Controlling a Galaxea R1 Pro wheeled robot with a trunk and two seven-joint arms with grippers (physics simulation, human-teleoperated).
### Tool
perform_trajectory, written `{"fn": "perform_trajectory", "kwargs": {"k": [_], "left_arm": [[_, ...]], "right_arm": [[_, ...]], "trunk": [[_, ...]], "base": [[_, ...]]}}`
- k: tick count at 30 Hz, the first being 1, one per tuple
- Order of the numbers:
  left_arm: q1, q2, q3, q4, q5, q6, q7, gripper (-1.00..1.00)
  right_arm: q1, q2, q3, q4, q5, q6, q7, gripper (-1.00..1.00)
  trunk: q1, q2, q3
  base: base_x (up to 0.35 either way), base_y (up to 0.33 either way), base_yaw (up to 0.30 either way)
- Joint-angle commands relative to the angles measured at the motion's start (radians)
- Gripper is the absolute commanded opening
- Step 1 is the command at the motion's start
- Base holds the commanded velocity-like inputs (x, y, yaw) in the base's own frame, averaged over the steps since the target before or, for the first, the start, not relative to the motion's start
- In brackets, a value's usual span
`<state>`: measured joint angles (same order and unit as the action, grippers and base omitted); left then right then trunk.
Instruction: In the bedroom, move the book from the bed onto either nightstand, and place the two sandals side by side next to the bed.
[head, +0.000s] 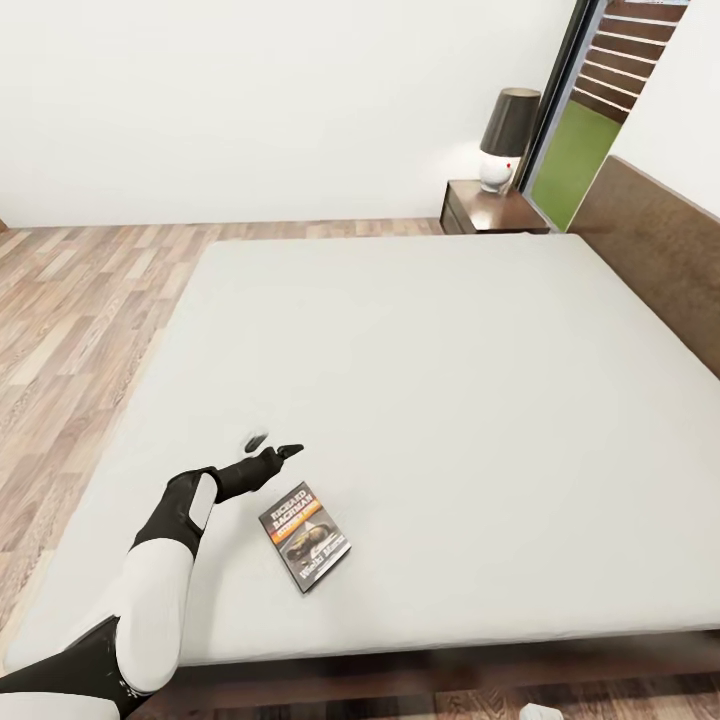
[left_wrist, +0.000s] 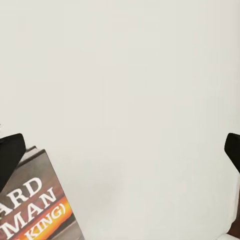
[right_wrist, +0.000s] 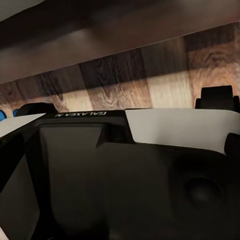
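While stretched out from the near corner over the bed (head: 430, 400), hovers with the left arm (head: 165, 560) just above the pale grey mattress. Holds the left fingers (head: 290, 451) spread wide apart and gripping nothing; seen from the left wrist as two dark tips at opposite edges (left_wrist: 10, 155), with bare mattress between. Finds the book (head: 305, 537) lying flat and face up on the mattress near the bed's front edge, just beside the left wrist and a little short of the fingertips, untouched; catches its top corner and white lettering on an orange band in the left wrist view (left_wrist: 35, 205). Places the nightstand (head: 490, 210) at the far side of the bed beside the wooden headboard (head: 660, 260), carrying a lamp (head: 505, 135) with a dark shade. Keeps the right fingers (right_wrist: 216, 97) down low over the wood plank floor (right_wrist: 165, 75), apart and empty.
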<state>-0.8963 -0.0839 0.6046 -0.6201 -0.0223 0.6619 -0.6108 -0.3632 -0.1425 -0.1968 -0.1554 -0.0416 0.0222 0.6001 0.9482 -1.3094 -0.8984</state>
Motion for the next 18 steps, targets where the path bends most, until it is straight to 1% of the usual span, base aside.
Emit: {"fn": "perform_trajectory", "kwargs": {"k": [1,18], "left_arm": [[-0.001,-0.001,0.007,-0.001,-0.002,0.008,-0.004,1.00],[-0.001,-0.002,0.007,-0.001,-0.002,0.008,-0.003,1.00]], "right_arm": [[0.000,0.000,-0.003,0.001,-0.004,0.002,0.005,1.00],[0.000,0.000,-0.003,0.001,-0.004,0.002,0.004,1.00]], "trunk": [[0.004,-0.008,-0.004],[0.069,-0.127,-0.057]], "base": [[0.000,0.000,0.000],[0.000,0.000,0.000]]}}
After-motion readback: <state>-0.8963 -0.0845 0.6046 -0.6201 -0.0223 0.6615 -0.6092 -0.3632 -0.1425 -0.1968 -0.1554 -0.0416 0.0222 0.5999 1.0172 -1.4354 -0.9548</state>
